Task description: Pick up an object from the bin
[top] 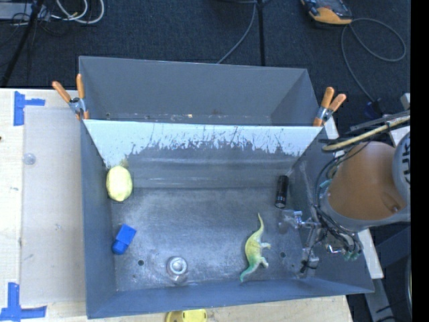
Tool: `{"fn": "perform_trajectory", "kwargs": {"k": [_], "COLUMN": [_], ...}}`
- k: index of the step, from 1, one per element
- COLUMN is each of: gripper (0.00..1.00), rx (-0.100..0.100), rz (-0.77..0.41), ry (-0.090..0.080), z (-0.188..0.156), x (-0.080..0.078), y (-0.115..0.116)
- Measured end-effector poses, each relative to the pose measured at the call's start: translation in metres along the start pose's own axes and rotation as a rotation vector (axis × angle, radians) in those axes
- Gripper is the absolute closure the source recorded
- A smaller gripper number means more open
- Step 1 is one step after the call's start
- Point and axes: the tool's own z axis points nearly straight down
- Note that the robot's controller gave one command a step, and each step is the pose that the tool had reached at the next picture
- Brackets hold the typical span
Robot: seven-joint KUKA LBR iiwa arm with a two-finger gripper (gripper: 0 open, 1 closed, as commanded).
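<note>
A dark carpeted floor [167, 25] strewn with cables lies behind a grey metal bin [201, 92], seen from above and slightly to one side. The bin floor is scuffed and mostly bare, with five small things spread widely apart.

Nearest the front wall, left of centre, sits a small round silver metal piece [177, 267]. To its right, near the front right corner, lies a yellow-green toy dinosaur [255, 250], flat on its side, head pointing toward the back and tail toward the front.

Just right of the dinosaur, the robot's gripper [307, 243] hangs low against the bin's right wall, beneath the arm's orange-brown wrist cover [362, 183] and a knot of cables. It is beside the dinosaur, not over it. Whether the gripper is open or closed, or has hold of anything, cannot be told.

By the left wall lies a small blue block [123, 239]. Farther back on the left rests a pale yellow, lemon-shaped oval [118, 183]. At the back right, a short black cylinder [282, 190] lies close to the right wall.
</note>
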Motion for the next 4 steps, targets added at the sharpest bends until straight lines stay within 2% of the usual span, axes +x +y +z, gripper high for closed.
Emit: {"fn": "perform_trajectory", "kwargs": {"k": [1,2,3,4], "gripper": [0.00,0.00,1.00,1.00], "rx": [-0.001,0.001,-0.002,-0.002], "rz": [-0.041,-0.027,-0.076,-0.076], "ry": [-0.005,-0.002,-0.003,-0.003], "z": [0.028,0.023,0.021,0.021], "x": [0.001,-0.001,-0.009,-0.009], "y": [0.010,0.031,0.056,0.056]}}
